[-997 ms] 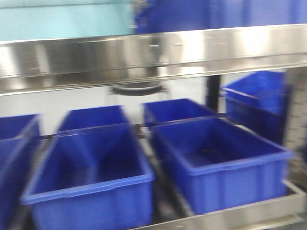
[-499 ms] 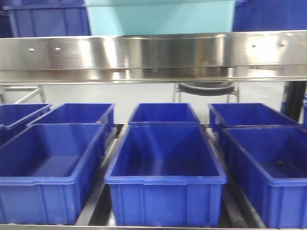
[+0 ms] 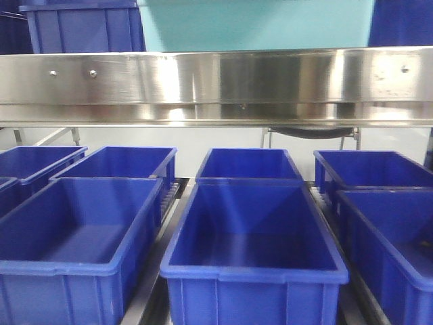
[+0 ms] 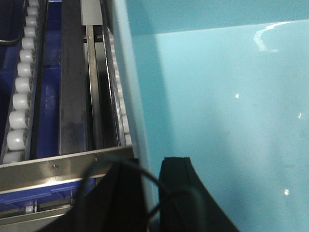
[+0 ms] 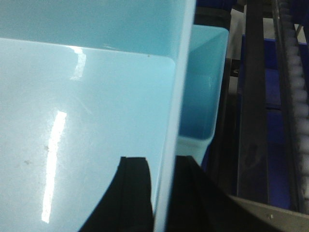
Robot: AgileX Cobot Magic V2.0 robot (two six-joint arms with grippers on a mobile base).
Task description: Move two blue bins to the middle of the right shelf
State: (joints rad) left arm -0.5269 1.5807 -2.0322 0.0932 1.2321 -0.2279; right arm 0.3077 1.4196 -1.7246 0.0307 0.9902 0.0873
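One pale blue bin (image 3: 254, 24) fills the top centre of the front view, above the steel shelf rail. My left gripper (image 4: 150, 164) is shut on its left wall (image 4: 126, 87), one finger inside, one outside. My right gripper (image 5: 161, 162) is shut on the right wall (image 5: 176, 96) of the same bin (image 5: 87, 111) in the same way. A second pale blue bin (image 5: 203, 92) stands just beyond that right wall, on the shelf.
A broad steel shelf rail (image 3: 216, 84) crosses the front view. Several dark blue bins (image 3: 250, 237) sit in rows on the level below, and more (image 3: 84, 27) stand on the upper level. Roller tracks (image 4: 19, 96) (image 5: 294, 63) run along either side.
The front view has swung sideways along the shelf and steadied. The pale blue bin has shifted from the top left to the top centre and looks slightly larger.
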